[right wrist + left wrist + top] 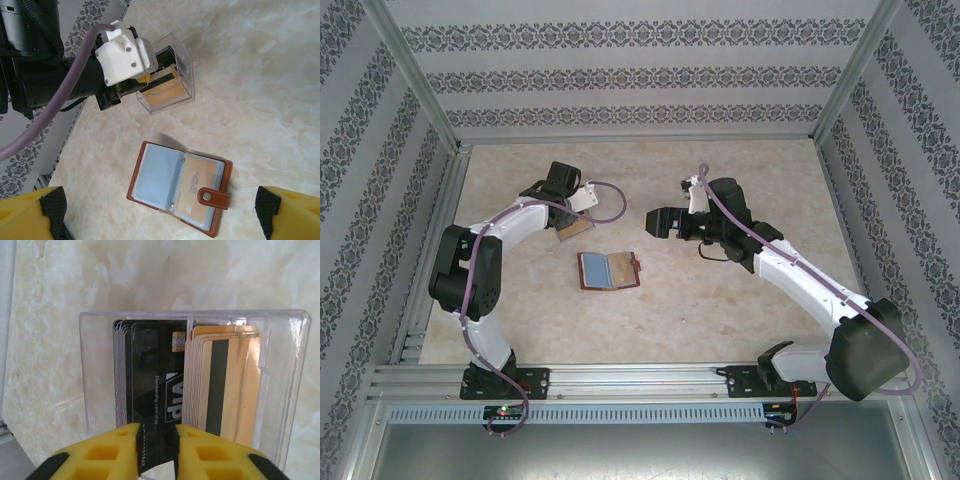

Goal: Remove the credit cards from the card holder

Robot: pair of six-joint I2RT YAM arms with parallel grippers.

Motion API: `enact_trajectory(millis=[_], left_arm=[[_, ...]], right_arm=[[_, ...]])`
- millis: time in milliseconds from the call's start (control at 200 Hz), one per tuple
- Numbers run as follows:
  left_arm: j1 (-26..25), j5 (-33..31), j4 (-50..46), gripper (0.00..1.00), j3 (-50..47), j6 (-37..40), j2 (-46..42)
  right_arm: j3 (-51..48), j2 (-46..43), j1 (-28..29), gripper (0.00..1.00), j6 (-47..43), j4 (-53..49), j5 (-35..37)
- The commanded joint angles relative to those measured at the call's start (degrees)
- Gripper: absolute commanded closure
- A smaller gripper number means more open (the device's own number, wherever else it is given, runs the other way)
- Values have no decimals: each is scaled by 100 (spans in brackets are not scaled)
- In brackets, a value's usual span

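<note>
- Two stacks of cards, one black and one gold, stand in the clear box, so much of the job looks done.
- The card holder lies open and flat on the table, between the two arms and near the box.
- At least one tan card shows in its right-hand sleeve. The left-hand sleeve looks blue-grey and may be empty, though I cannot be sure. Pages beneath are hidden.
- The left gripper sits at the box's near edge. Its fingers are close together with a narrow gap, and the front black card shows through it. I cannot tell whether they pinch that card.
- The right gripper hangs above the table, spread wide and holding nothing.
- What seems left: pull out the tan card, then check the other sleeves.
</note>
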Motion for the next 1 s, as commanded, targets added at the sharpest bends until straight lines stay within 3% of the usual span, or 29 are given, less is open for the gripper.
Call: enact_trajectory(millis=[0, 210, 300, 355, 370, 380, 485, 605, 704, 814, 919, 999], left_arm=[[70, 187, 24, 69, 225, -471, -303], [147, 798, -115, 42, 252, -1789, -1006], [237, 1048, -149, 19, 243, -2678, -1332], [304, 1252, -178, 15, 231, -3196, -1550], [319, 1293, -190, 3, 216, -3355, -1615], [324, 1303, -188, 0, 210, -3468, -1656], [410, 1641, -257, 1, 102, -4572, -2013], [469, 1372, -945, 1, 235, -6237, -2193], [489, 1736, -1340, 1, 93, -6841, -2322], [492, 2245, -1170, 0, -577, -7535, -2660], [494, 2632, -920, 12, -1331, -8260, -3029], [490, 2927, -646, 34, -1926, -8748, -3235]], right_arm=[[77, 42, -57, 2, 37, -10, -101], [203, 183, 59, 2, -12, -257, -26], [228, 250, 183, 2, -37, -303, 76], [271, 296, 316, 2, -110, -398, 231], [280, 314, 350, 2, -136, -431, 279], [285, 326, 374, 2, -147, -449, 311], [388, 488, 631, 2, -187, -627, 600], [444, 704, 964, 2, -211, -650, 960], [499, 930, 1242, 2, -269, -595, 1120], [614, 1260, 1468, 2, -289, -540, 1092], [733, 1567, 1647, 2, -290, -535, 1084], [819, 1811, 1733, 4, -229, -494, 1016]])
